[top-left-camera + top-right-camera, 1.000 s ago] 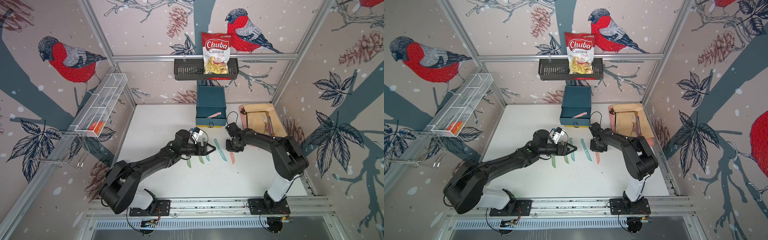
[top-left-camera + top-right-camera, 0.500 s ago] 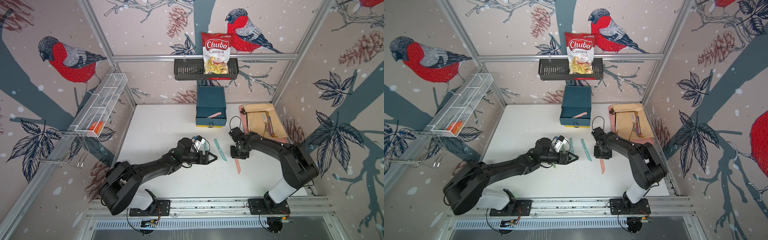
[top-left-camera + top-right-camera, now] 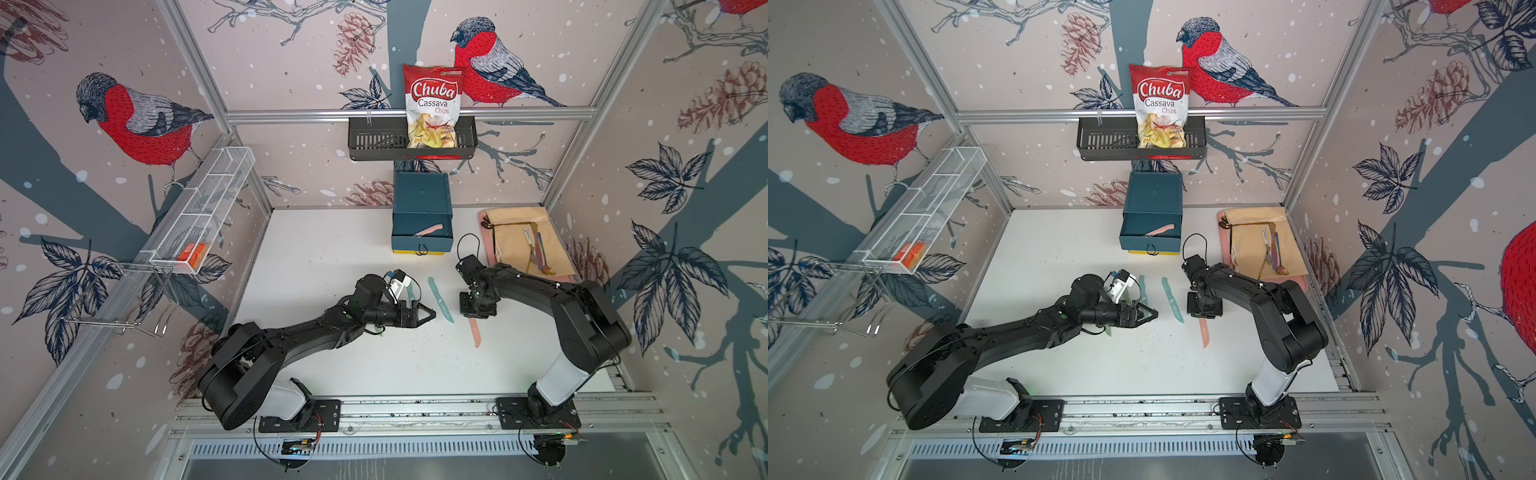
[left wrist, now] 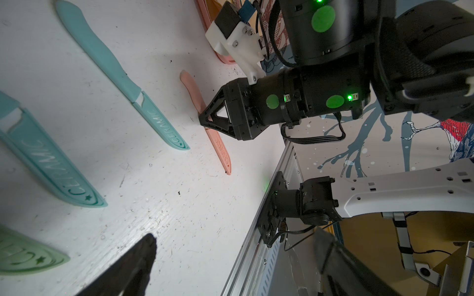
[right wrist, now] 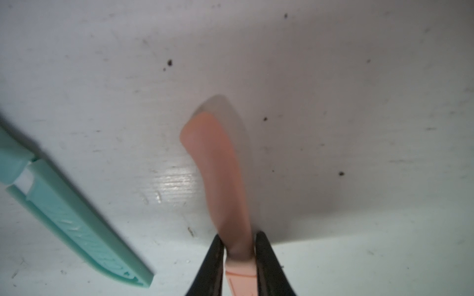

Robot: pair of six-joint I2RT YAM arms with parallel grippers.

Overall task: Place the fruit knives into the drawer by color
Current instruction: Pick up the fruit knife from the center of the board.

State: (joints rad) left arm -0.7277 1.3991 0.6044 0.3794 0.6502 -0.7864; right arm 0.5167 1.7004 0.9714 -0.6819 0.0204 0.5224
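Observation:
The teal drawer chest [image 3: 422, 195] [image 3: 1154, 195] stands at the back with its top drawer pulled out. One pink knife [image 3: 430, 230] [image 3: 1160, 230] lies in it. My right gripper [image 3: 476, 311] [image 3: 1203, 313] [image 5: 238, 251] is shut on a second pink knife [image 3: 476, 334] [image 3: 1204, 334] [image 5: 218, 164] near where handle meets blade. Its handle end is raised slightly above the table. Two teal knives [image 3: 440, 299] [image 4: 51, 164] and a green knife [image 4: 28, 253] lie beside my left gripper [image 3: 428, 312] [image 3: 1152, 313] [image 4: 238, 256], which is open and holds nothing.
A beige cloth [image 3: 523, 237] on a pink tray holds cutlery at the back right. A black wall basket [image 3: 374, 141] carries a chips bag [image 3: 432, 108]. A white wire shelf [image 3: 199, 220] hangs on the left wall. A metal rail [image 3: 415, 409] runs along the front.
My right gripper has shifted toward the front with the pink knife, which now lies further from the teal knives. My left gripper has moved slightly toward the front, staying open.

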